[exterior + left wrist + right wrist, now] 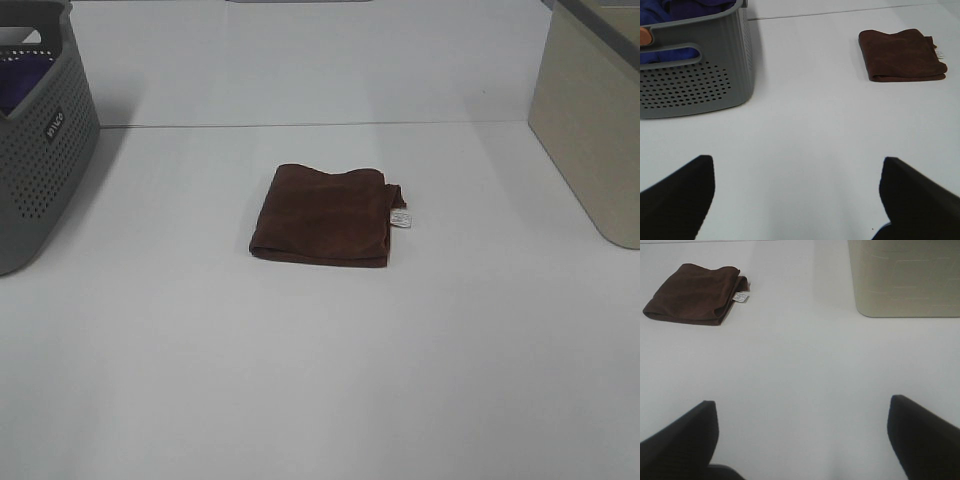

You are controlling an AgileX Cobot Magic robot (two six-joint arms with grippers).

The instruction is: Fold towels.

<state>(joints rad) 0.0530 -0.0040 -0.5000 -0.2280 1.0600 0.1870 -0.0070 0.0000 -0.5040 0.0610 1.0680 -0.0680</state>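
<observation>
A dark reddish-brown towel [323, 214] lies folded into a small square in the middle of the white table, with a small white tag [400, 217] at its right edge. It also shows in the left wrist view [901, 54] and in the right wrist view [692, 293]. Neither gripper shows in the exterior high view. My left gripper [797, 200] is open and empty, high over the table, well apart from the towel. My right gripper [802, 440] is open and empty too, also far from the towel.
A grey perforated basket [40, 150] stands at the left edge and holds blue cloth [670, 10]. A beige bin [590, 120] stands at the right edge; it also shows in the right wrist view [905, 280]. A seam [300, 125] crosses the table behind the towel.
</observation>
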